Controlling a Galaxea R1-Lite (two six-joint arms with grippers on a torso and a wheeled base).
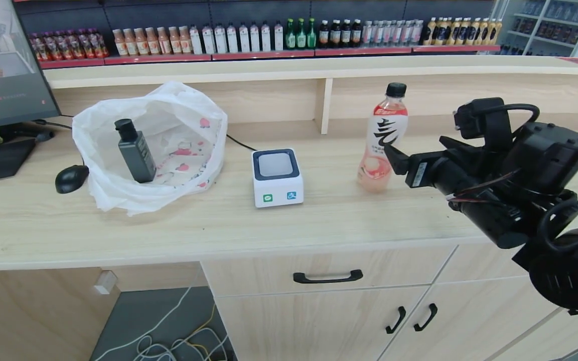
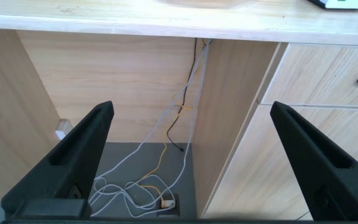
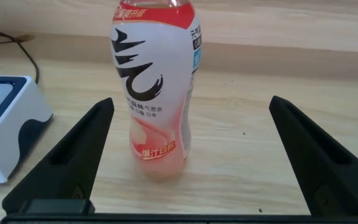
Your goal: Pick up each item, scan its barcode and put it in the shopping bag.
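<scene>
The scanner [image 1: 277, 176] sits between bag [image 1: 203, 130], left, and bottle [image 1: 383, 140], right, on the counter [image 1: 269, 225].

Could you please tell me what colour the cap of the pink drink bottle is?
The cap is black, seen best in the head view.

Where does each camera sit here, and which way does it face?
Head view: on the head, facing forward and down over the counter; the right gripper shows at its right.
Left wrist view: on the left wrist, in front of the counter and just above its top, facing cables underneath; the left gripper frames it, jaws open.
Right wrist view: on the right wrist, low over the counter, facing the drink bottle ahead, jaws open.
Shared: head and right wrist views both show the drink bottle and scanner.
</scene>
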